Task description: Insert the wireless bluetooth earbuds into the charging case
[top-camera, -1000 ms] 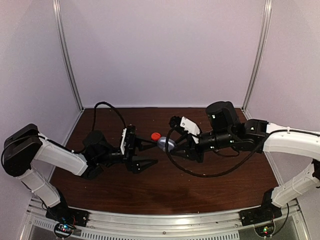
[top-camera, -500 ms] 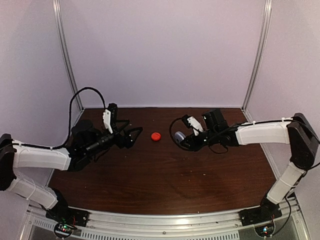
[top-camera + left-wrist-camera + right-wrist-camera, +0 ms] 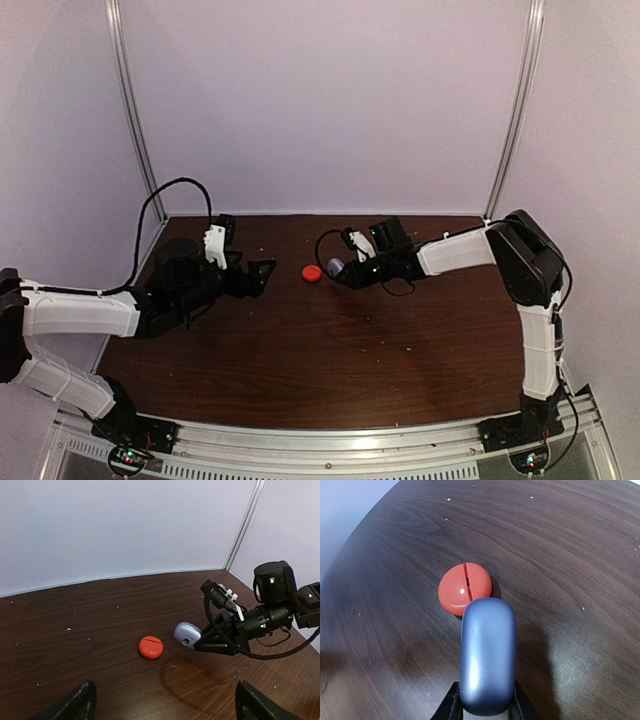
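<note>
A round red case (image 3: 313, 272) lies shut on the brown table, its seam showing in the right wrist view (image 3: 464, 589). My right gripper (image 3: 340, 272) is shut on a blue-grey oval case (image 3: 334, 267), held just right of the red case and slightly above the wood. The blue case fills the right wrist view (image 3: 487, 655) between the fingers. The left wrist view shows both cases, red (image 3: 150, 646) and blue (image 3: 187, 634). My left gripper (image 3: 262, 275) is open and empty, left of the red case. No earbuds show in any view.
The table (image 3: 330, 360) is dark wood with small pale crumbs scattered on it. White walls and metal corner posts (image 3: 137, 120) close in the back and sides. The right arm's black cable (image 3: 220, 640) loops under its wrist.
My right gripper has carried the blue case left, up beside the red case. My left gripper pulled back from the centre to the left and now holds nearly still.
</note>
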Action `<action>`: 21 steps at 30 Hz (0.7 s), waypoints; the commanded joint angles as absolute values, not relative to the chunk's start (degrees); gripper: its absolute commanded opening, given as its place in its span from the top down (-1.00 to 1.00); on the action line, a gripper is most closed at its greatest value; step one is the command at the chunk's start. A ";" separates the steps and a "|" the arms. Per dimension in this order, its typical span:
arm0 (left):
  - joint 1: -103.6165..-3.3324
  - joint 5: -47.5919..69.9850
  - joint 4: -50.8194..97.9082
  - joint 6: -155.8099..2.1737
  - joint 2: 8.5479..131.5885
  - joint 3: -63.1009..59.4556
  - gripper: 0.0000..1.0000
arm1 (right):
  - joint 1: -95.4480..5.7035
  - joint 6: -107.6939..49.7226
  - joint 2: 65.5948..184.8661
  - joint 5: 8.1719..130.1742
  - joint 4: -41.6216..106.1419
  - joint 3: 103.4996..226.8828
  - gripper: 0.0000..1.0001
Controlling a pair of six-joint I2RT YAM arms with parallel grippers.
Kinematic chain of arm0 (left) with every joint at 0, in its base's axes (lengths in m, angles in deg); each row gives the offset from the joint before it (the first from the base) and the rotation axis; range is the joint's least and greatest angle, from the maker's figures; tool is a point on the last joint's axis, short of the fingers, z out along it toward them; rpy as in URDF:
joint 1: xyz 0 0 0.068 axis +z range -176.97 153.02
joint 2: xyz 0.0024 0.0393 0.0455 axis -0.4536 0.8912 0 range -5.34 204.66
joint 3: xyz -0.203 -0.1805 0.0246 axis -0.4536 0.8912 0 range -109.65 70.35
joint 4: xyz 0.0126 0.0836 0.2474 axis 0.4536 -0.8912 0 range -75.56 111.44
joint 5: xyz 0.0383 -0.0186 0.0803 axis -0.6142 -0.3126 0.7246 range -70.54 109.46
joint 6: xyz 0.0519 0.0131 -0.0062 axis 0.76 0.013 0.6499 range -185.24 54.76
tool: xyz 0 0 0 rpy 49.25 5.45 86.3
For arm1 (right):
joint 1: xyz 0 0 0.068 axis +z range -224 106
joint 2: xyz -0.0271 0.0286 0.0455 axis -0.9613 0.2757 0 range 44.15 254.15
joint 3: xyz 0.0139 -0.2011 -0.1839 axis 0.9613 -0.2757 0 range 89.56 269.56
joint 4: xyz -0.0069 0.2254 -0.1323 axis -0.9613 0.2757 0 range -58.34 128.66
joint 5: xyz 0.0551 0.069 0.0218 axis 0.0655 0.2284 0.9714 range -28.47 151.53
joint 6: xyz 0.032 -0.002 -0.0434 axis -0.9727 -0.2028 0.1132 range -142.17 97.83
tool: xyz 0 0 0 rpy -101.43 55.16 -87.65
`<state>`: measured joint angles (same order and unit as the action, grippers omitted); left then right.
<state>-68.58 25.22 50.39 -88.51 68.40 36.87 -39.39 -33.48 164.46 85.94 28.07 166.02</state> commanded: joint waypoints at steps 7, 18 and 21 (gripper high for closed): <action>-68.37 28.57 48.94 -88.23 68.44 34.31 -0.95 | -40.62 -37.96 171.16 85.77 25.96 171.91 0.64; -68.24 28.03 42.27 -89.05 71.57 29.32 -0.95 | -41.21 -38.58 165.02 84.04 24.93 167.32 -0.34; -67.85 27.56 39.12 -89.58 73.44 26.53 -0.95 | -41.88 -38.11 161.20 83.40 24.92 164.89 -0.46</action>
<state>-68.54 27.58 42.70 -88.75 71.37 30.58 -40.70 -38.53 167.72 84.97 26.26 167.42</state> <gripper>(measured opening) 0.977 0.703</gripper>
